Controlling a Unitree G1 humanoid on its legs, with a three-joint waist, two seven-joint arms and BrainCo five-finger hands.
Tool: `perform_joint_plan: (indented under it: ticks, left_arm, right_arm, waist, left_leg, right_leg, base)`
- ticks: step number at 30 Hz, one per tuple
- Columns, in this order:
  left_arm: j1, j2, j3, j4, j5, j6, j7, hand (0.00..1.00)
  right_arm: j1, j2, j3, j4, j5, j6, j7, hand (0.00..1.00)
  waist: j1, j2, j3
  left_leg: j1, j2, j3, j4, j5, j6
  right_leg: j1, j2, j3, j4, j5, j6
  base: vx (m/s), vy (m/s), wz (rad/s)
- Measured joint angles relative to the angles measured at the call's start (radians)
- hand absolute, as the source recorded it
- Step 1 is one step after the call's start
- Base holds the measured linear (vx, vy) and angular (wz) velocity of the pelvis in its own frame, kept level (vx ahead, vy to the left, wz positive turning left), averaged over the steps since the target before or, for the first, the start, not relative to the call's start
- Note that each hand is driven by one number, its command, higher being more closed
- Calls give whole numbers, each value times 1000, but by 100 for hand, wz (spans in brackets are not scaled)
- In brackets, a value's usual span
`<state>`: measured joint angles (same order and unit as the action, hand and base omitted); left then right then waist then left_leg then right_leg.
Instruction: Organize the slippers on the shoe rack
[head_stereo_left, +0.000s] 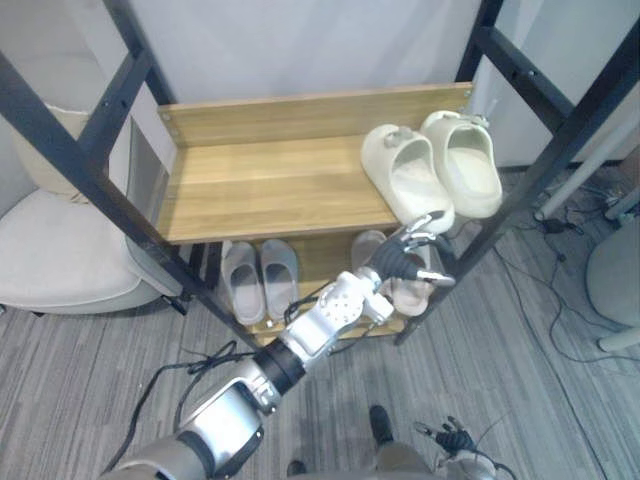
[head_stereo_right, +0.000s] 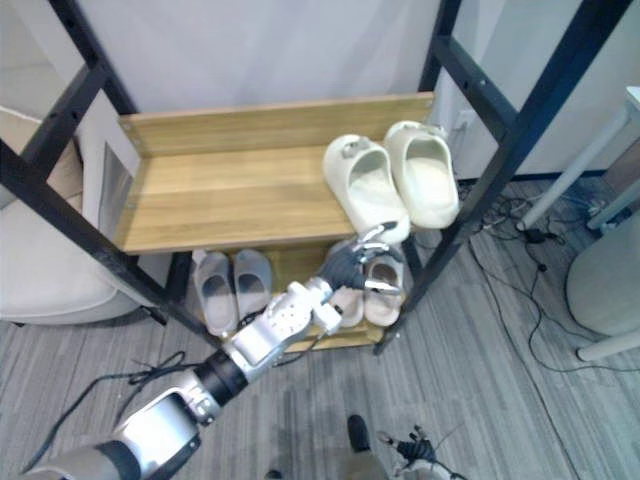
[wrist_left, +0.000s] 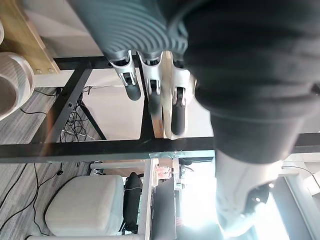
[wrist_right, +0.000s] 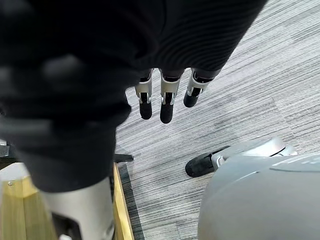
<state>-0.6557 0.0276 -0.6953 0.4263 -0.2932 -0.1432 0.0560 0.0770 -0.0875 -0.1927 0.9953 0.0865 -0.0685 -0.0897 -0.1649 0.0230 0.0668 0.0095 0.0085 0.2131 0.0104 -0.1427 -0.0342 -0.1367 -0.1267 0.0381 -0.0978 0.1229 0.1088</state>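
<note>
A pair of cream slippers (head_stereo_left: 432, 170) sits side by side at the right end of the rack's upper wooden shelf (head_stereo_left: 260, 185). On the lower shelf stand a grey pair (head_stereo_left: 258, 282) at the left and a beige pair (head_stereo_right: 380, 285) at the right. My left hand (head_stereo_left: 405, 260) reaches just below the upper shelf's front edge, over the beige pair, open with its fingers (wrist_left: 150, 90) straight and nothing in them. My right hand (head_stereo_left: 455, 440) hangs low near the floor, its fingers (wrist_right: 167, 102) straight and empty.
Black slanted rack posts (head_stereo_left: 560, 150) frame the shelves on both sides. A pale armchair (head_stereo_left: 60, 240) stands left of the rack. At the right, cables (head_stereo_left: 560, 300) trail over the grey carpet beside a round grey stool (head_stereo_left: 615, 270).
</note>
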Motion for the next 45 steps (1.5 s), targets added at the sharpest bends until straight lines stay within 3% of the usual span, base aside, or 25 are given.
perform_joint_plan:
  ticks: [23,28,35,40,45]
  left_arm:
    - [-32,0,10,24,8,-4,6,0]
    - [55,5,4,-112,-28,-4,-18,0]
    - [250,95,-106,-185,-63,2,-103,0]
    - [395,115,-100,-23,-4,7,-151,0]
    - [490,115,27,220,122,33,-144,0]
  right_arm:
    - [-1,6,-31,0,-1,0,2,0]
    - [-15,4,-27,2,1,2,2,0]
    - [-38,1,11,2,3,7,2,0]
    - [-39,4,55,4,4,8,4,0]
    - [-41,10,85,9,39,8,7,0]
  waist:
    - [-5,-2,34]
    - [1,0,50]
    - [10,0,52]
    - [50,-3,51]
    - [59,-8,51]
  left_leg:
    - [10,2,5,-7,0,0]
    - [28,5,-14,-6,0,0]
    - [35,9,-46,7,0,0]
    - [64,12,-64,11,0,0]
    - [62,12,-72,26,1,-1]
  right_leg:
    - [5,3,-5,0,0,0]
    - [35,3,-34,0,0,0]
    - [63,2,-69,0,0,0]
    - [103,3,-89,0,0,0]
    - [110,2,-97,1,-8,-9]
  base:
    - [0,-20,-1]
    - [-12,-25,11]
    - [-8,-42,13]
    - [-45,-41,10]
    - [-69,-58,4]
